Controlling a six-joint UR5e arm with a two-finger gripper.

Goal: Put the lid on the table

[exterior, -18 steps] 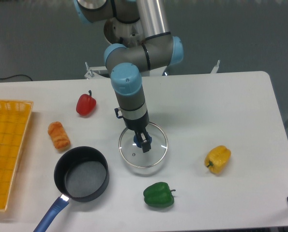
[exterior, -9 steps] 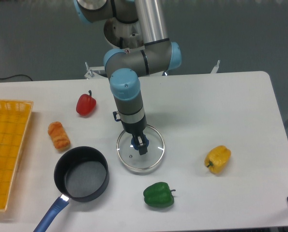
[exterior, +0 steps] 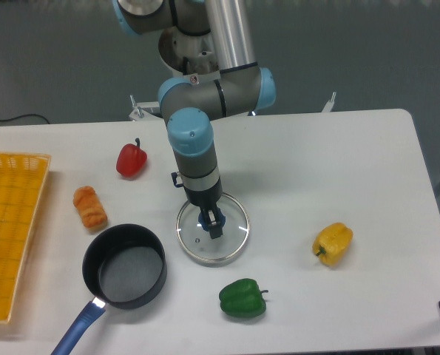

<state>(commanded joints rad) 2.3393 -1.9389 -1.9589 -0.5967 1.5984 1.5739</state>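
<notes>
The round clear glass lid (exterior: 229, 238) with a thin metal rim sits just right of the black saucepan, at or close to the white table (exterior: 338, 163). My gripper (exterior: 211, 224) points straight down over the lid's centre and is shut on its blue knob, which shows only partly between the fingers. A small vent hole shows in the glass to the left of the knob. Whether the lid rests flat on the tabletop or hovers slightly above it cannot be told.
The black saucepan (exterior: 125, 265) with a blue handle lies front left. A red pepper (exterior: 131, 159), an orange pastry (exterior: 90, 206), a green pepper (exterior: 242, 299) and a yellow pepper (exterior: 332, 243) lie around. A yellow mesh tray (exterior: 9, 229) sits at the left edge.
The gripper has carried the lid slightly to the left, toward the saucepan. Its grip on the knob is unchanged.
</notes>
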